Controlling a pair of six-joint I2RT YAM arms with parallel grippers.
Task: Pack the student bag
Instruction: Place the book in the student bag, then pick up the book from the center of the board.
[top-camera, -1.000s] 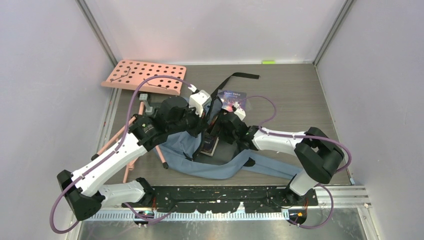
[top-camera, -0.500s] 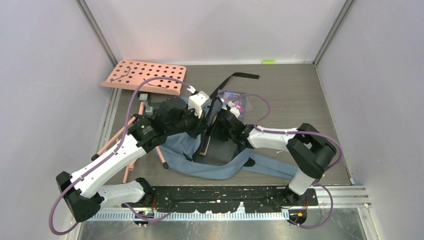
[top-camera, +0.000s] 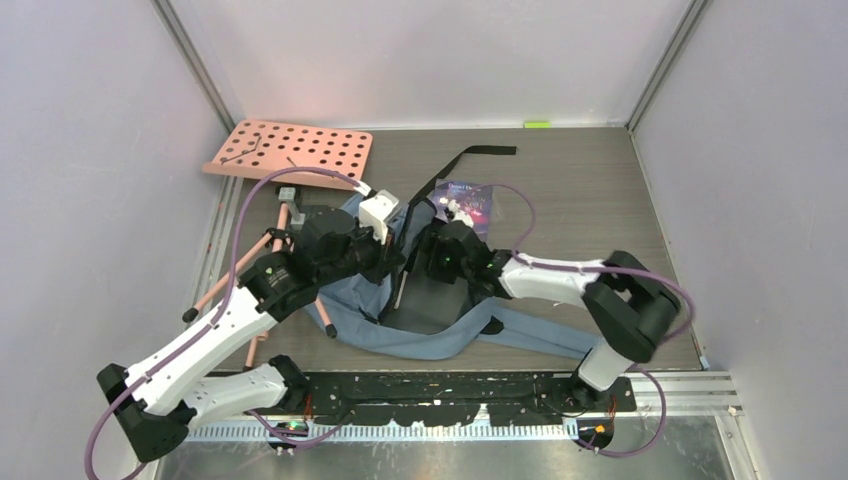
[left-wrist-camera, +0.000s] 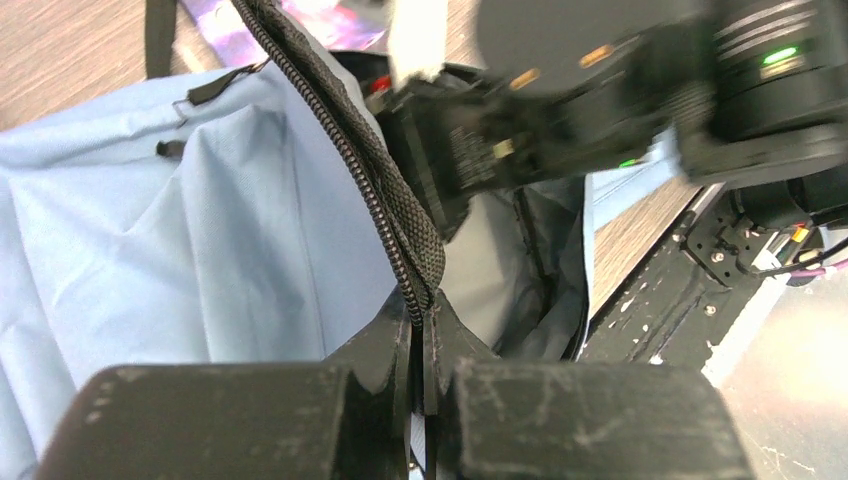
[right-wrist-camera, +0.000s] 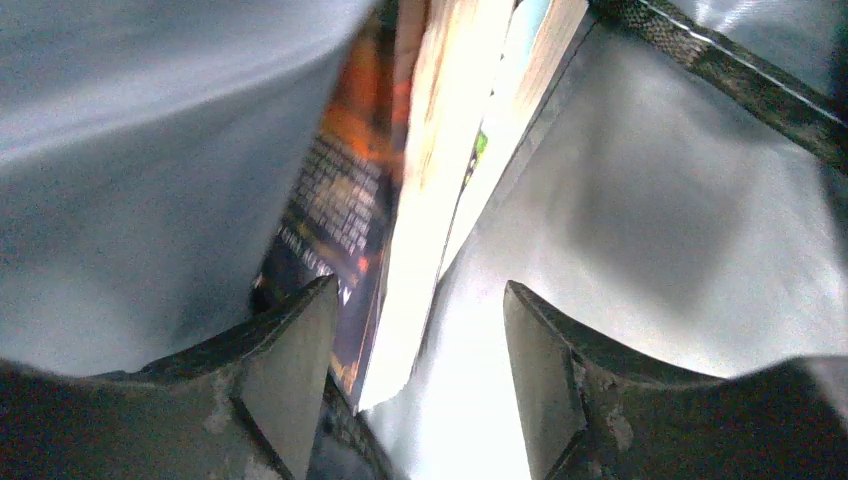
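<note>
Student bag (top-camera: 425, 340) mouth hiding spread right hand (right-wrist-camera: 418, 300), beside blurred, cut-off books (right-wrist-camera: 400, 200), left hand (left-wrist-camera: 420, 340) pinching zipper edge (left-wrist-camera: 345, 150)

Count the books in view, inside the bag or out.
3. Two books stand on edge inside the student bag, ahead of the open right gripper; a purple-covered book lies on the table beyond the bag. Others may be hidden inside.

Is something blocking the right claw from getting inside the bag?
Nothing visible does. The left gripper pinches the zipper edge, holding the student bag open. The right gripper is inside it, jaws open, with a book between them.
</note>
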